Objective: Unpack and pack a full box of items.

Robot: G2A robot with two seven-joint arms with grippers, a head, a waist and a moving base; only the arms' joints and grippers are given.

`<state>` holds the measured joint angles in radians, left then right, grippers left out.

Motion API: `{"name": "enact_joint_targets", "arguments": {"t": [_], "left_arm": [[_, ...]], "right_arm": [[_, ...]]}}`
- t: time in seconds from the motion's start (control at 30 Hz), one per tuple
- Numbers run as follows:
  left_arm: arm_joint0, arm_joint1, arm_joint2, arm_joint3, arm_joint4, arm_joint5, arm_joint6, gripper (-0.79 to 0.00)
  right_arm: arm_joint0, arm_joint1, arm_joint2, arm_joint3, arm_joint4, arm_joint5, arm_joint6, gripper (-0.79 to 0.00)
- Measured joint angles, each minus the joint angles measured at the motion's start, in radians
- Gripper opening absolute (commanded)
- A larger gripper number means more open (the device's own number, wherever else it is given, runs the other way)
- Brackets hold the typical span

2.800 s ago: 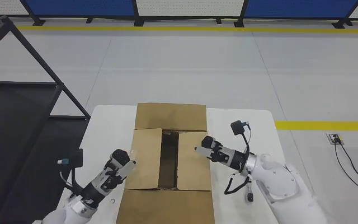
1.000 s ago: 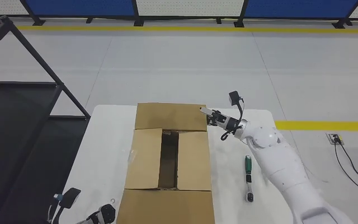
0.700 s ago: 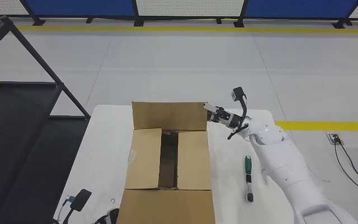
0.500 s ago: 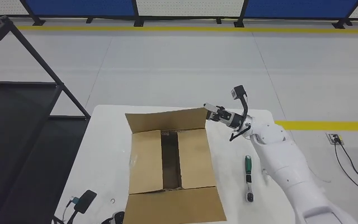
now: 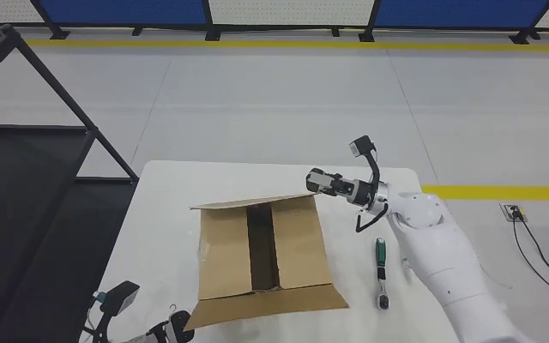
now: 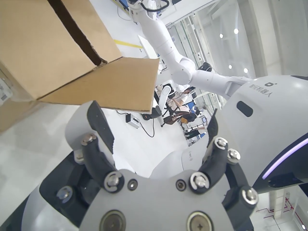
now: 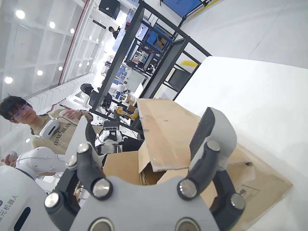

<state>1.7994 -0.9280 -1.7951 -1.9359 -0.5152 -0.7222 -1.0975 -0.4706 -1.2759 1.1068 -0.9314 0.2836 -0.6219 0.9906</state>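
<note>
- The right claw (image 5: 314,182) is spread wide and grips nothing. The cardboard box (image 5: 296,244) sits just ahead of it, far right corner nearest.
- The box's far flap (image 5: 253,203) is tipped up before its fingers (touching or not, I cannot tell).
- The left claw (image 6: 156,114) is wide too, and empty. The splayed near flap (image 6: 108,85) is just ahead of it.
- A green-handled tool (image 5: 380,255) lies on the table (image 5: 163,206), back from the right claw.

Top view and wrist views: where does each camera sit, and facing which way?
Top view: above the arms, facing down on table, box, right gripper.
Left wrist view: low beside the box, facing up past open left gripper.
Right wrist view: beside the raised flap, facing level past the right gripper.
All share the box.
</note>
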Motion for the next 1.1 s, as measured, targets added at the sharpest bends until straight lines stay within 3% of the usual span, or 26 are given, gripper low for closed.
{"name": "enact_joint_targets", "arguments": {"t": [0.6, 0.87, 1.1], "left_arm": [[-0.06, -0.013, 0.059, -0.014, 0.043, 0.064, 0.188, 0.0], [-0.121, -0.02, 0.104, -0.06, 0.155, 0.144, 0.29, 0.0], [-0.191, -0.028, 0.16, -0.07, 0.297, 0.244, 0.393, 0.0]], "right_arm": [[-0.089, 0.041, 0.038, -0.187, -0.09, 0.102, 0.068, 0.0], [-0.081, 0.05, 0.025, -0.249, -0.12, 0.267, 0.109, 0.0], [-0.082, 0.05, 0.023, -0.268, -0.109, 0.389, 0.065, 0.0]]}}
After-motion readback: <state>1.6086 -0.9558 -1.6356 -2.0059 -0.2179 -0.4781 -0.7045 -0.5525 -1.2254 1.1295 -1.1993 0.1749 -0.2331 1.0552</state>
